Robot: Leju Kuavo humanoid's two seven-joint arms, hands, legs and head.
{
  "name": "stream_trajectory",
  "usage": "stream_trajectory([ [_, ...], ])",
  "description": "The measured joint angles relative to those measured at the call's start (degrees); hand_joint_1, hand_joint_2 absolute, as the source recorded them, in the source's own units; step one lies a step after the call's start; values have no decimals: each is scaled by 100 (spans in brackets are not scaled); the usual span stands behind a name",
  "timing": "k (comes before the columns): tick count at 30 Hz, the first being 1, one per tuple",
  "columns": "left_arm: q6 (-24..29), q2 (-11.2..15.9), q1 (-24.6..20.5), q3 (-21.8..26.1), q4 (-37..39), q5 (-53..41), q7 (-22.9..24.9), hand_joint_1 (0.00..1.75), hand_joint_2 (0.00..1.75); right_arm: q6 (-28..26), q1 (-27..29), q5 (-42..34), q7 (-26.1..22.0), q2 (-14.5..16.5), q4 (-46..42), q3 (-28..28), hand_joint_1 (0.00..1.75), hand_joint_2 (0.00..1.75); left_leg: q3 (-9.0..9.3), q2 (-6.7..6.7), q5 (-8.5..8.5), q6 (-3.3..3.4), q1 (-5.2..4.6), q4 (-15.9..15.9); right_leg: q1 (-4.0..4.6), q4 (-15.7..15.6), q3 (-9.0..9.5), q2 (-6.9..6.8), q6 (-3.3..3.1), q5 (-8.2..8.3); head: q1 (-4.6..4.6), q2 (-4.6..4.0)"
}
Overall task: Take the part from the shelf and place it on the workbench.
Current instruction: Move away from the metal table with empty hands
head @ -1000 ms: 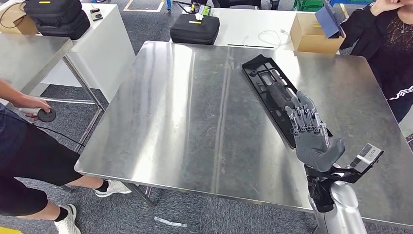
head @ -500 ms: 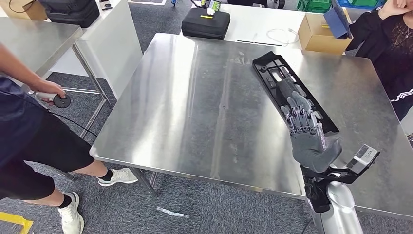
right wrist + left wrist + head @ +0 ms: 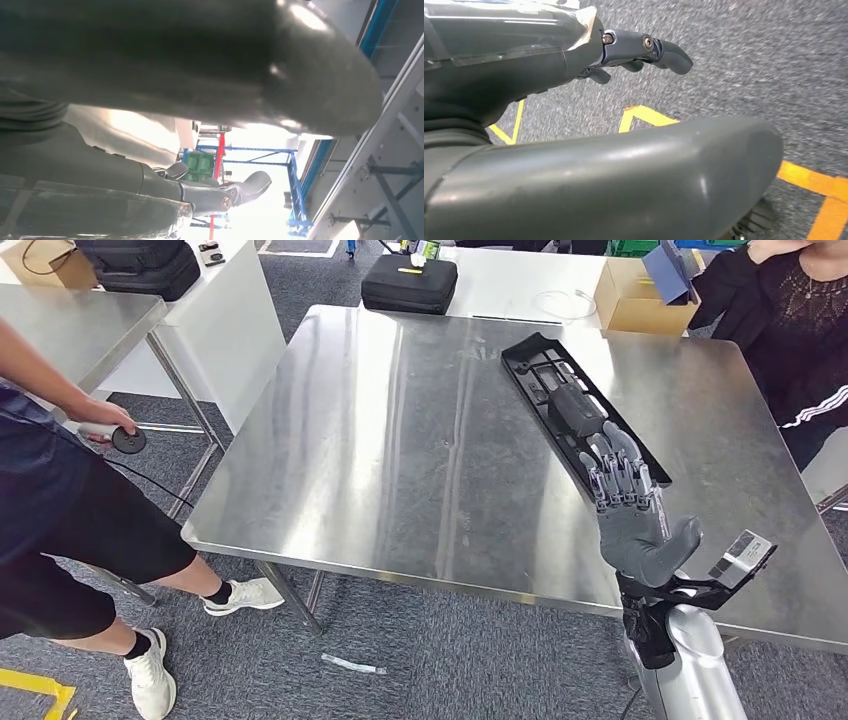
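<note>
I am holding my right hand (image 3: 628, 502) open and empty, well above the table (image 3: 380, 440). The black part (image 3: 575, 415) looks stiff and light; I'd grab its long edge.

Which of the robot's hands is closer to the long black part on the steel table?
The right. The right hand hovers open over the near end of the black part on the workbench. The left hand hangs low over the grey floor, away from it.

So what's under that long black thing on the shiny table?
The long black part lies flat on the steel workbench, so only the tabletop is under it. The right hand, held open, covers its near end.
</note>
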Motion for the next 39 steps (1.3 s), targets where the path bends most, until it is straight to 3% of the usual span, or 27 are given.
stream_trajectory([
  [1, -1, -1, 0, 2, 0, -12, -1, 0, 0, -17, 8, -16, -15, -3, 8, -4, 0, 0, -107, -1, -210, -22, 18, 369, 8, 2, -63, -3, -21, 52, -2, 0],
  [2, -6, -1, 0, 4, 0, -27, -2, 0, 0, -35, 24, -30, -26, -5, 13, -11, 0, 0, -165, -1, -310, -42, 36, 654, 15, 4, -130, -5, -18, 105, -1, 0],
  [4, -23, -1, -1, 4, 0, -67, -8, 0, 0, -81, 84, -49, -34, -9, 12, -42, 0, 0, -11, 0, -122, -77, 87, 698, 16, 10, -260, -6, 23, 213, -2, 0],
  [6, -36, -3, -9, 3, 0, -94, -12, 0, 0, -111, 143, -46, -32, -12, -15, -86, 0, 0, 488, -3, 187, -113, 154, 85, 11, 27, -368, -2, 95, 308, -6, 0],
  [8, -39, -9, -24, 2, 0, -100, -16, 0, 0, -128, 170, -38, -25, -18, -73, -126, 0, 0, 949, -35, 206, -122, 160, -627, 20, 56, -453, 0, 188, 403, 0, 0],
  [9, -39, -11, -29, 2, 0, -101, -19, 0, 0, -137, 182, -32, -20, -21, -97, -138, 0, 0, 1046, -50, 170, -98, 133, -822, 18, 54, -485, 0, 240, 461, 4, 0],
  [11, -38, -8, -21, 3, 1, -102, -21, 0, 0, -149, 230, -15, -12, -26, -113, -148, 0, 0, 981, -48, 218, 24, 64, -913, -8, 16, -531, -4, 345, 574, 11, -1],
  [12, -37, -5, -14, 4, 1, -101, -21, 0, 0, -151, 266, -10, -8, -27, -113, -150, 0, 0, 911, -36, 285, 100, 41, -917, -30, 36, -576, -2, 361, 535, 9, -1],
  [13, -37, 2, -9, 6, 2, -101, -21, 0, 0, -152, 299, -7, -6, -28, -113, -152, 0, 0, 829, -20, 363, 179, 29, -926, -40, 149, -649, 1, 342, 386, 17, -1],
  [15, -32, 19, -10, 12, 2, -100, -22, 0, 0, -158, 332, -5, -2, -34, -114, -157, 0, 0, 644, 8, 525, 285, 4, -928, -41, 727, -858, 10, 230, -175, 33, -1],
  [16, -28, 26, -11, 16, 2, -100, -22, 0, 0, -162, 338, -4, -1, -38, -114, -157, 0, 0, 552, 18, 607, 313, -13, -925, -27, 1124, -942, 16, 196, -433, 43, -1],
  [17, -24, 27, -11, 20, 2, -100, -22, 0, 0, -165, 341, -3, 1, -43, -114, -158, 0, 0, 454, 26, 690, 323, -33, -921, -13, 1485, -978, 21, 201, -574, 43, 0],
  [19, -17, 21, -6, 27, 2, -100, -21, 0, 0, -170, 349, -1, 2, -54, -114, -160, 0, 0, 250, 36, 851, 327, -62, -909, 13, 1780, -827, 27, 285, -491, 42, 0],
  [21, -8, 14, -4, 42, 2, -99, -19, 0, 0, -177, 346, 4, 2, -63, -118, -169, 0, 0, 65, 39, 1002, 308, -72, -898, 44, 1287, -291, 28, 331, -280, 43, 0],
  [23, -1, 9, -5, 61, 2, -97, -17, 0, 0, -184, 331, 10, 4, -74, -143, -191, 0, 0, -47, 34, 1142, 262, -89, -894, 105, 338, 421, 28, 256, -377, 40, 0],
  [24, 1, 8, -6, 68, 2, -95, -17, 0, 0, -189, 327, 14, 7, -79, -155, -202, 0, 0, -69, 34, 1211, 237, -95, -903, 133, 2, 633, 29, 211, -462, 36, 0],
  [25, 1, 6, -4, 73, 2, -94, -18, 0, 0, -197, 328, 23, 9, -84, -164, -212, 0, 0, -85, 33, 1280, 206, -99, -919, 160, -177, 717, 29, 175, -515, 33, 0],
  [26, 2, 7, 1, 80, 3, -93, -20, 0, 0, -210, 337, 33, 10, -86, -165, -219, 0, 0, -101, 31, 1343, 176, -98, -936, 150, -205, 677, 27, 146, -491, 27, -1],
  [27, 5, 10, 6, 87, 3, -92, -21, 0, 0, -233, 347, 55, 14, -84, -161, -220, 0, 0, -135, 21, 1326, 144, -89, -922, 129, -200, 617, 17, 112, -430, 22, -1],
  [28, 7, 13, 12, 95, 4, -92, -23, 0, 0, -269, 359, 86, 15, -81, -157, -221, 0, 0, -186, 11, 1193, 109, -77, -841, 104, -198, 553, 6, 58, -363, 10, -1],
  [31, 14, 15, 21, 119, 4, -90, -27, 0, 0, -491, 448, 259, 17, -69, -143, -249, 0, 0, -404, -4, 296, 8, -17, 34, 77, -199, 328, -26, -57, -131, -38, -1],
  [32, 15, 14, 22, 125, 4, -89, -27, 0, 0, -577, 506, 332, 17, -66, -135, -269, 0, 0, -453, -4, 113, -24, 6, 413, 83, -194, 247, -37, -56, -51, -45, 0],
  [33, 15, 14, 21, 130, 4, -89, -27, 0, 0, -648, 572, 397, 15, -62, -124, -289, 0, 0, -448, -3, 96, -53, 32, 691, 86, -185, 157, -47, -44, 28, -43, 0],
  [34, 15, 14, 21, 132, 4, -89, -27, 0, 0, -691, 632, 440, 12, -58, -113, -306, 0, 0, -373, -2, 202, -80, 63, 812, 84, -168, 55, -55, -21, 101, -45, 0],
  [36, 15, 14, 16, 133, 4, -89, -27, 0, 0, -721, 710, 470, 4, -54, -99, -339, 0, 0, 63, -2, 496, -130, 136, 469, 62, -95, -161, -55, 46, 222, -46, 0],
  [38, 17, 7, -5, 134, 3, -90, -27, 0, 0, -763, 734, 506, 7, -57, -99, -385, 0, 0, 673, -25, 412, -157, 161, -351, 56, 8, -343, -48, 135, 312, -42, 0],
  [39, 20, 2, -14, 134, 2, -91, -25, 0, 0, -842, 742, 585, 28, -59, -98, -410, 0, 0, 858, -36, 312, -137, 144, -657, 58, 39, -400, -48, 183, 365, -34, 0],
])
